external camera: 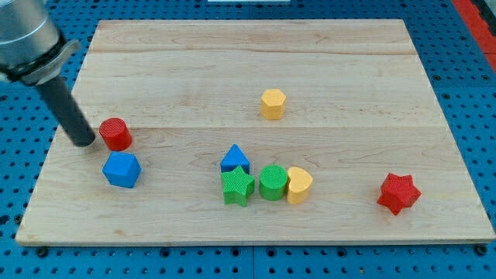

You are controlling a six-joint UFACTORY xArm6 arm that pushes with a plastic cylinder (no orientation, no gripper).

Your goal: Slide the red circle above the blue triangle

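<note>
the wooden board point(333, 62) lay on a blue pegboard surface point(23, 194), and its widest open stretches were across the view's top and down the view's right side, where only the red star point(398, 193) sat near the lower right edge. the red circle point(115, 134) stood close to the board's left edge, with bare wood between it and the blue triangle point(235, 160), which was well apart toward the view's right. the blue cube-like block point(122, 170) sat just below the red circle. the blue triangle touched the green star point(238, 187) below it; the green circle point(273, 183) and the yellow heart-like block point(299, 184) were packed in a row to the star's right. the yellow hexagon point(273, 103) stood alone above them. my tip point(83, 142) rested just left of the red circle, touching or nearly so; the arm ended in a plain rod with no jaws, holding nothing.
</note>
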